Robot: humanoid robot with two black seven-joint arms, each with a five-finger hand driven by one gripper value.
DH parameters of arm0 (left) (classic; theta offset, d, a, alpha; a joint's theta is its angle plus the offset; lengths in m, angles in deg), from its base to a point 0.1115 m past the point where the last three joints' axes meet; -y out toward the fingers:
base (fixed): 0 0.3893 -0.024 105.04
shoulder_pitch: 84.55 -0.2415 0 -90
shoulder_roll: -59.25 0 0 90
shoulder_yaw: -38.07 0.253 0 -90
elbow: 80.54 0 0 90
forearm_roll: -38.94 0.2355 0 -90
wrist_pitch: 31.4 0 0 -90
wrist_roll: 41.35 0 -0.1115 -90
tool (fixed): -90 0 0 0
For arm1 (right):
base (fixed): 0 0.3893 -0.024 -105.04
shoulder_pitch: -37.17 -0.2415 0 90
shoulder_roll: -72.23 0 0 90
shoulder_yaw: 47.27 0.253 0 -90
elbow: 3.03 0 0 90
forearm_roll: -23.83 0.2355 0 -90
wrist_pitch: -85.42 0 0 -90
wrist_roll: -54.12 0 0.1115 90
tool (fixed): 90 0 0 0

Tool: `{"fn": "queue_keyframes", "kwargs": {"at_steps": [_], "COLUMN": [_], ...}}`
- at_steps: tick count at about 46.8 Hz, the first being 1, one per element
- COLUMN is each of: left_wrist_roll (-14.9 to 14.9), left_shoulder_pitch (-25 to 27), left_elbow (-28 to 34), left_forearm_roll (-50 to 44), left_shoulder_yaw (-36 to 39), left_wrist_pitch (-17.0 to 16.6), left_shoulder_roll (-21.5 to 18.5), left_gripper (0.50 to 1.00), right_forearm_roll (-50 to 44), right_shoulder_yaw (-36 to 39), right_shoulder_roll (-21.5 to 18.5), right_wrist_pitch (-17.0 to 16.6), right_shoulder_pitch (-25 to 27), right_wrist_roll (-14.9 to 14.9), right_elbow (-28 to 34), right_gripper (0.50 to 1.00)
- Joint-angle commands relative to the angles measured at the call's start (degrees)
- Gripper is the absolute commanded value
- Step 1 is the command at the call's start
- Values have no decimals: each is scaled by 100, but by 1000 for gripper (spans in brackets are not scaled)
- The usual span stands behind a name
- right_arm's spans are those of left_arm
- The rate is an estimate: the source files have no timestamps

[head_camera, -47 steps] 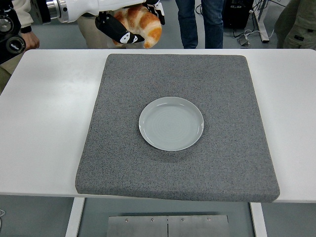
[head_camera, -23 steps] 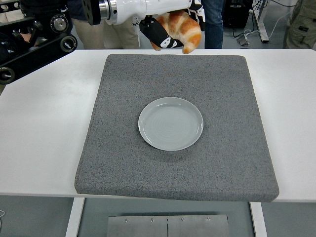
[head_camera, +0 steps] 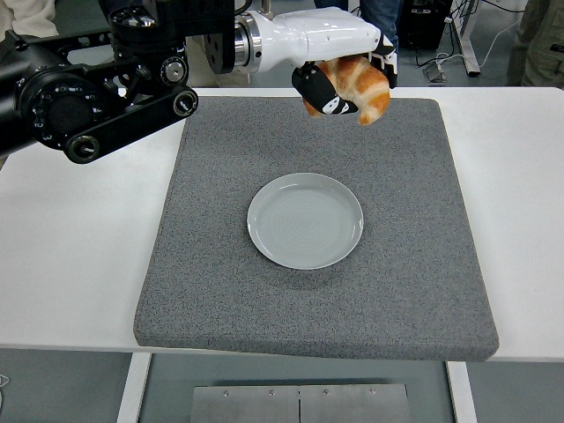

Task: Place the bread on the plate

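Grey felt-like mat point(head_camera: 397, 264) covers most of the white bench point(head_camera: 70, 238), and a pale grey-blue plate point(head_camera: 305, 220) sits bare near the mat's middle. From the picture's left edge the left arm point(head_camera: 106, 97) reaches in over the bench's far side, its black jointed links giving way to a white forearm shell. At its end the left hand point(head_camera: 339, 84) has its black fingers point(head_camera: 319, 92) curled around the bread point(head_camera: 363, 81), a golden-brown croissant with a paler, glossy end pointing down to the right. The bread hangs in the air above the mat's far edge, clear of the mat, and well apart from the plate, which lies nearer the camera and slightly to the left of it. Legs of people point(head_camera: 383, 22) standing beyond the bench show along the picture's top.
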Motion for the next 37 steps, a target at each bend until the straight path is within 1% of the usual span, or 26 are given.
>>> {"fn": "queue_keyframes", "kwargs": {"at_steps": [1,8,11,18,29,33,37], "left_wrist_roll": [1,-8,-8,-8,-8,-17,-26], "left_shoulder_pitch": [-78,-227,-306,-526,-957,-1106,-1203], "left_elbow": [-13,-83,-109,-118,-127,-127,-171], "left_forearm_roll": [13,66,136,294,558,690,778], "left_shoulder_yaw": [22,189,268,285,294,294,303], "left_wrist_pitch": [-10,-28,-98,-142,-151,-168,-168], "left_shoulder_roll": [59,85,85,217,235,366,411], "left_gripper": [500,500,500,500,500,500,500], "right_forearm_roll": [0,0,0,0,0,0,0], "right_shoulder_yaw": [0,0,0,0,0,0,0], "right_shoulder_roll": [0,0,0,0,0,0,0], "right_wrist_pitch": [0,0,0,0,0,0,0], "right_shoulder_pitch": [8,0,0,0,0,0,0], "right_wrist_roll": [-4,5,5,-4,5,5,-4], "right_elbow": [0,0,0,0,0,0,0], "right_gripper": [1000,1000,1000,1000,1000,1000,1000]}}
